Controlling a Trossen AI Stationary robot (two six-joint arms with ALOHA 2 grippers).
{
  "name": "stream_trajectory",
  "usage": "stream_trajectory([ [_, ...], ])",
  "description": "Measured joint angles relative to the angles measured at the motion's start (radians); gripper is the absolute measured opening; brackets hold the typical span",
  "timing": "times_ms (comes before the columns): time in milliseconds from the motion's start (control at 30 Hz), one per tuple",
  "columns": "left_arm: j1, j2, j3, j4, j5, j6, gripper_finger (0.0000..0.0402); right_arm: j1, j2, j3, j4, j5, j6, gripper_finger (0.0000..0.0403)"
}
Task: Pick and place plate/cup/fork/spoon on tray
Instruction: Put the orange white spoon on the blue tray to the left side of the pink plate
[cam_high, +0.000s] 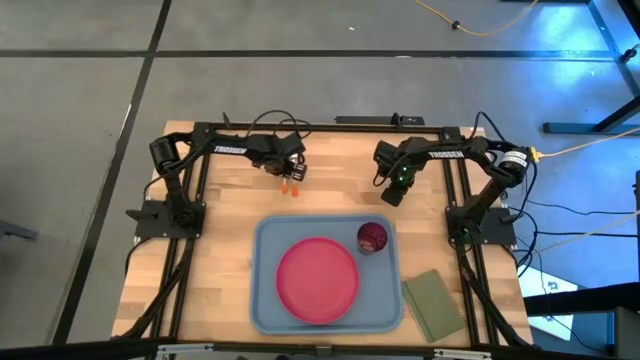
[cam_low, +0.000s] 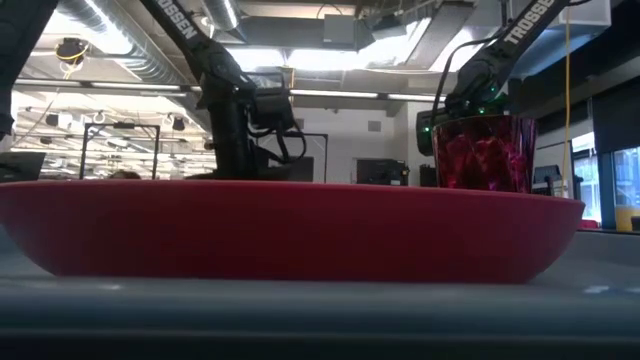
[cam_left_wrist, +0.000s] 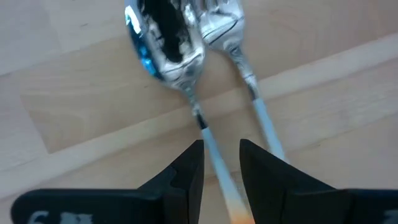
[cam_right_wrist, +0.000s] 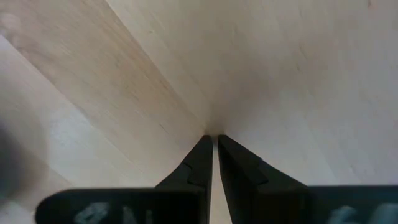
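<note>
The spoon (cam_left_wrist: 165, 37) and the fork (cam_left_wrist: 219, 22) lie side by side on the wooden table, behind the tray; their orange handle ends show in the high view (cam_high: 291, 187). My left gripper (cam_left_wrist: 221, 165) is low over them, open, with a finger on each side of the spoon's handle. The fork's handle runs just outside one finger. The pink-red plate (cam_high: 317, 280) and the dark red cup (cam_high: 372, 237) sit on the light blue tray (cam_high: 268, 300). My right gripper (cam_right_wrist: 215, 140) is shut and empty above bare wood, behind the cup. My left gripper's fingers (cam_left_wrist: 193, 174) come from above, one on each side of the spoon's thin handle (cam_left_wrist: 211, 152). The spoon lies flat on the table. I cannot tell whether the fingers touch the handle.
An olive-green pad (cam_high: 433, 305) lies right of the tray at the table's near right. The arms' black frames stand along the left, right and far edges. Bare wood shows between the utensils and the tray.
</note>
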Motion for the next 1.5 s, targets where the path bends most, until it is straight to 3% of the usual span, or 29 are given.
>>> stream_trajectory([
  [400, -0.036, 0.055, 0.006, -0.011, -0.015, 0.001, 0.0096, 0.0, 0.001, 0.0, 0.002, 0.0, 0.003, 0.0033],
  [600, -0.062, 0.065, 0.007, -0.013, -0.092, -0.001, 0.0094, 0.0, 0.001, -0.001, 0.0, 0.0, 0.004, 0.0033],
  [733, -0.061, 0.05, 0.018, -0.017, -0.089, 0.003, 0.0076, 0.0, 0.002, -0.001, -0.002, 0.0, 0.004, 0.0033],
  [967, -0.054, 0.051, 0.035, -0.033, -0.094, 0.052, 0.0009, 0.0, 0.002, -0.001, -0.003, 0.0, 0.023, 0.0033],
  [1367, -0.034, 0.04, 0.035, -0.057, -0.092, 0.091, 0.0006, 0.0, 0.002, -0.001, -0.004, -0.001, 0.027, 0.0033],
  [1500, -0.045, -0.013, 0.033, -0.078, -0.134, 0.106, 0.0005, 0.0, 0.002, -0.001, -0.004, -0.001, 0.027, 0.0033],
])
